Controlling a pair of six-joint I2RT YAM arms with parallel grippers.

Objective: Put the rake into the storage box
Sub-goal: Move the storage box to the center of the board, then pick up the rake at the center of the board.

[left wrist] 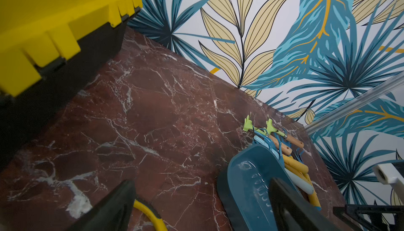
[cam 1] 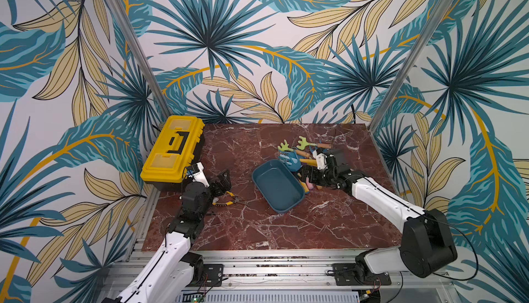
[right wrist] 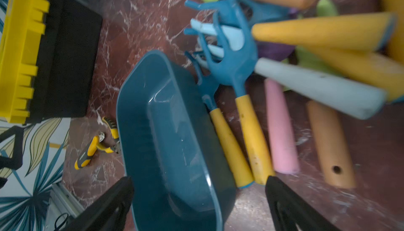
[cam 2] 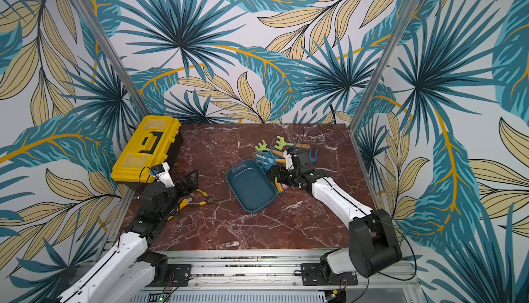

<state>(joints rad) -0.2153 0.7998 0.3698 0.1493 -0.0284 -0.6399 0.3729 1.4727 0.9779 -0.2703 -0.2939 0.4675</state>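
The right fingers (right wrist: 290, 205), spread wide and holding nothing, hang over one edge of the storage box (cam 1: 276, 192) and the blue rake (right wrist: 232, 70), which lies on the bench (cam 1: 257, 230) just beside the box among other tools, while the left fingers (left wrist: 113, 208), equally wide and empty, hover by the pliers (cam 1: 226, 200).

The red-brown marble-patterned worktop (cam 1: 257, 230) carries four groups. A yellow plastic toolbox with a black handle (cam 1: 171, 149) sits at its far left corner. Yellow-handled pliers (cam 1: 229, 200) lie on the left, nearer than the toolbox. A shallow teal-blue plastic storage tray (cam 1: 279, 187) rests askew in the middle. Against its right side lies a heap of toy garden tools: blue plastic rakes with yellow handles (right wrist: 231, 66), light-green rakes with wooden handles (cam 1: 303, 143), and a pink handle (right wrist: 281, 129).
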